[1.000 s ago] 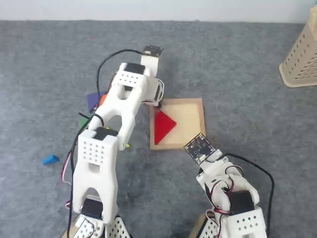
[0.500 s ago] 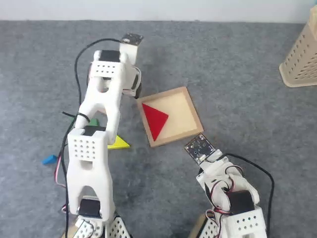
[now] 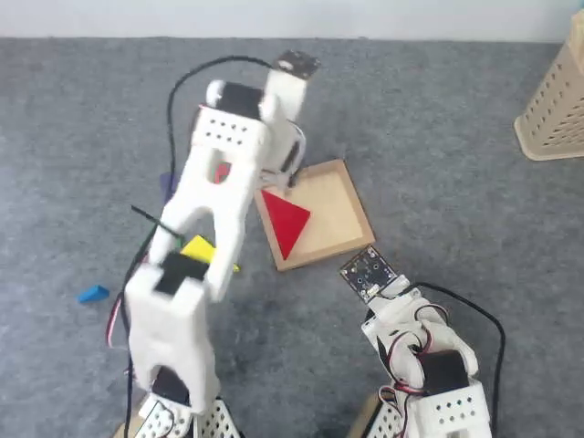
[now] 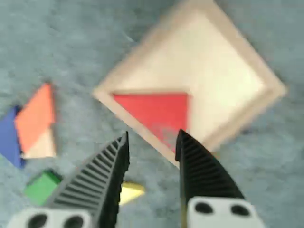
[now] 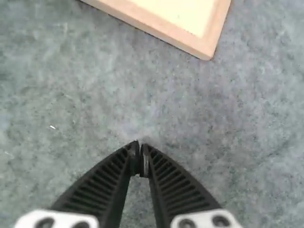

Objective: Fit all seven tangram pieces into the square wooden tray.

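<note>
Grey carpeted surface [image 3: 456, 182]; tray [image 3: 333, 205] holds 1 red triangle [image 3: 285, 222]. Left fingers [image 4: 107, 175], parted and empty, must fetch another piece; right fingers [image 5: 118, 171] closed.

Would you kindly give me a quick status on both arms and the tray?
Left gripper open, empty, over tray rim. Right gripper shut, empty, over carpet by a tray corner. Red triangle in tray; orange piece, green piece, yellow piece outside.

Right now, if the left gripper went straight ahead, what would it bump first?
Most likely the near rim of the wooden tray, or the red triangle lying just inside it. The open left gripper aims right there, though depth is hard to judge.
</note>
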Robot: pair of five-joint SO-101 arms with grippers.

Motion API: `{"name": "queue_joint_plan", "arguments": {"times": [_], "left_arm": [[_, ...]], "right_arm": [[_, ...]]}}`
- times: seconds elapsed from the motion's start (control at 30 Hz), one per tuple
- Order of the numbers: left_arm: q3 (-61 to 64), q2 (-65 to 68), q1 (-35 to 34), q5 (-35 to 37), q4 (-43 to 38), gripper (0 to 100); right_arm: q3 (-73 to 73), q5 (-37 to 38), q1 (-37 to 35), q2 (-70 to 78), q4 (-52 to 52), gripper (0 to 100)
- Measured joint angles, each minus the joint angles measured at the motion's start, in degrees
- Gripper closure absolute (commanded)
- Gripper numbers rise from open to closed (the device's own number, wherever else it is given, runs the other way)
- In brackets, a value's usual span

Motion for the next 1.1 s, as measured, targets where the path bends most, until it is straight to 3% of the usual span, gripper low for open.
{"name": "queue_joint_plan", "arguments": {"times": [0.1, 0.23, 0.4, 1.1], "left_arm": [[13.9, -12.0, 1.1, 1.9, -6.1, 84], [35.2, -25.1, 0.6, 3.4, -18.2, 74], [54.4, -28.0, 0.4, 3.8, -28.7, 74], [58.0, -16.1, 3.6, 8.9, -38.4, 74]], "right_arm": [[0.0, 0.0, -0.1, 0.0, 0.0, 99.1], [0.0, 0.0, -0.1, 0.0, 0.0, 99.1], [0.0, 0.0, -0.1, 0.0, 0.0, 99.1], [0.0, 0.0, -0.1, 0.0, 0.0, 99.1]]}}
